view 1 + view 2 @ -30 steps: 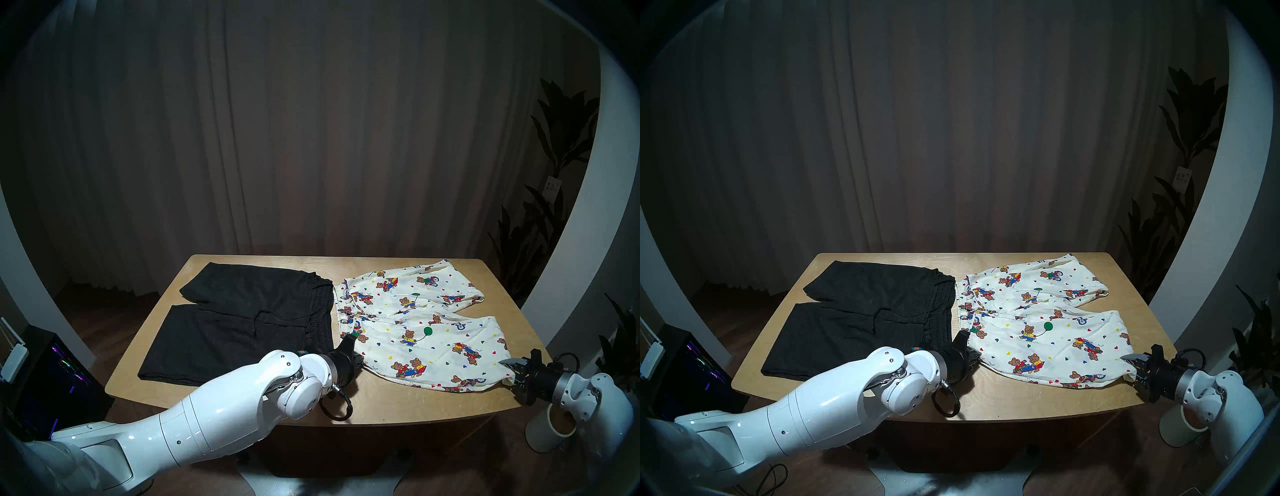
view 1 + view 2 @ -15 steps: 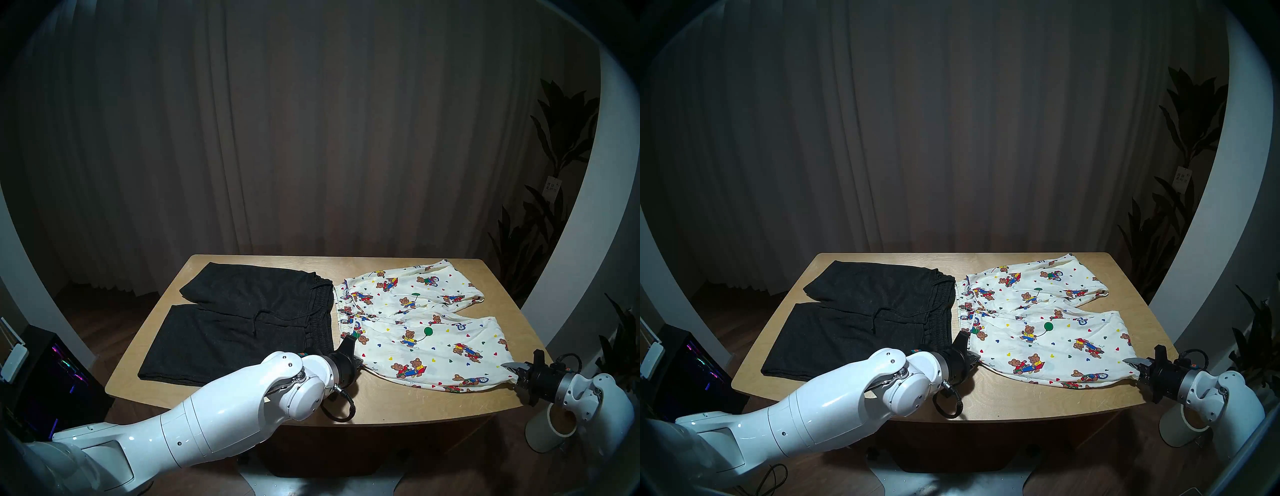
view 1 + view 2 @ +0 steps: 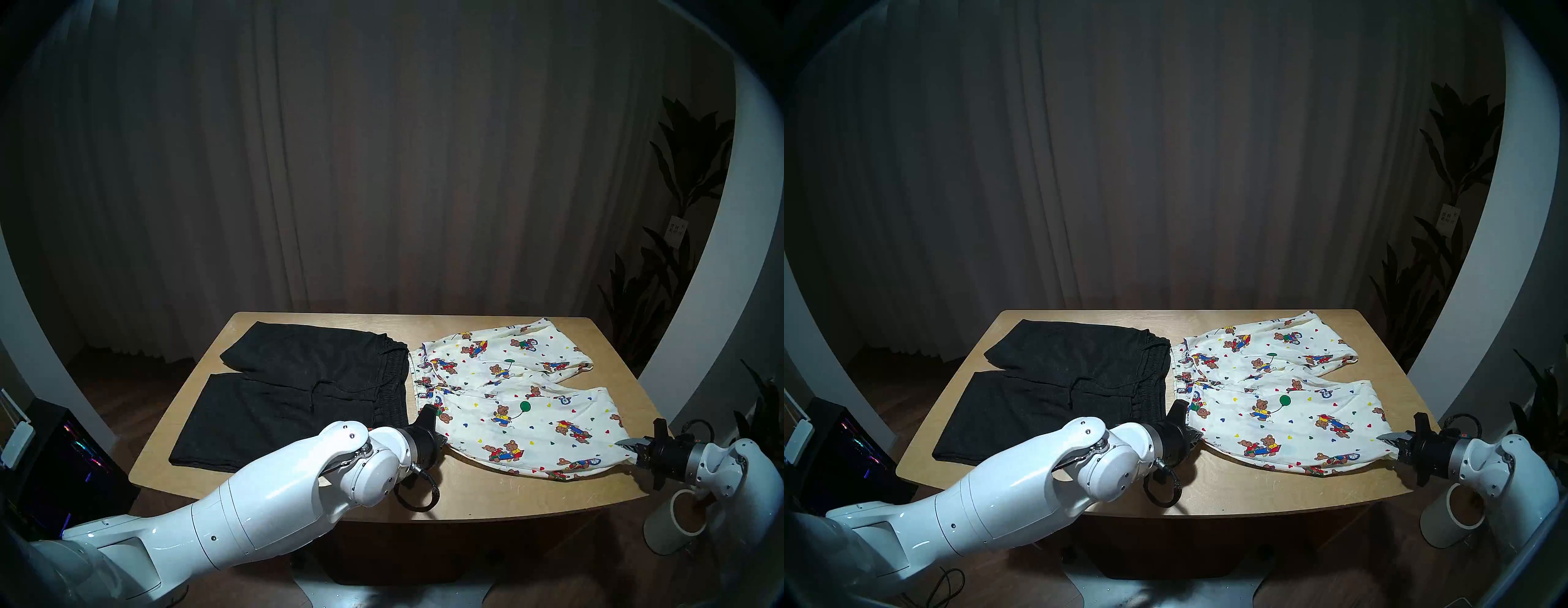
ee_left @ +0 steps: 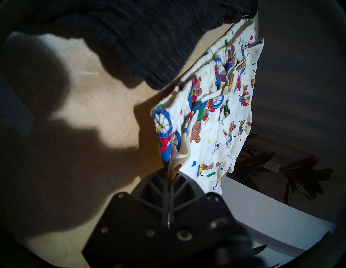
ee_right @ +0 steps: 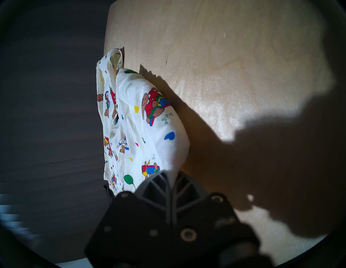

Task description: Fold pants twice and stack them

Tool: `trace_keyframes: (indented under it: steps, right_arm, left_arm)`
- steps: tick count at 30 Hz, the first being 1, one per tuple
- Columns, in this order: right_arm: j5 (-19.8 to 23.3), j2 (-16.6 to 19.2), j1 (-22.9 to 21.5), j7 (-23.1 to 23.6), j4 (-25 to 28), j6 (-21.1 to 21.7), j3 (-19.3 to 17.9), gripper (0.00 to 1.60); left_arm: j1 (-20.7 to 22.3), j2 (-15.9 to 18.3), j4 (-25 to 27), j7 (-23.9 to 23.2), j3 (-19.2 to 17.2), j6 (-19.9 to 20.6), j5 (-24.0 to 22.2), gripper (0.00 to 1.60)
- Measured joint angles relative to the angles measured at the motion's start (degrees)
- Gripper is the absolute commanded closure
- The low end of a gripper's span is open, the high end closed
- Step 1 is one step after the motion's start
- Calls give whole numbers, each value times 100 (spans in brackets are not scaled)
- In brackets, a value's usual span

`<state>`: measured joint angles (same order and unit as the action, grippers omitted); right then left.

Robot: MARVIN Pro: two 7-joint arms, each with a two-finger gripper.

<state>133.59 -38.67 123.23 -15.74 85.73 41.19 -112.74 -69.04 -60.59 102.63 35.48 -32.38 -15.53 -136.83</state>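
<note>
two pairs of shorts, one black pair (image 3: 297,395) and one teddy-bear pair (image 3: 522,395), on one table (image 3: 509,496).

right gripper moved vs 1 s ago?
Yes. In the head view the right gripper, shut on the teddy-bear shorts, has risen slightly from the table's front edge, lifting the leg hem corner.

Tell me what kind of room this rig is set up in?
Probably a staged indoor demo or lab corner, not a real laundry room: a heavy dark pleated curtain closes off the back, a lone light plywood table holds the clothes, and dark leafy potted plants stand to the right.
</note>
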Motion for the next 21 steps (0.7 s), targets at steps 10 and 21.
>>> trace_keyframes:
  steps: [10,21]
  right_arm:
    - [710,278,-443,-1095,38,-460,143,160]
    - [1387,535,-1080,-2171,57,-1292,571,160]
  left_arm:
    - [84,-159,27,251,-382,-13,-576,160]
    - [186,-422,-155,384,-811,-160,-1133,160]
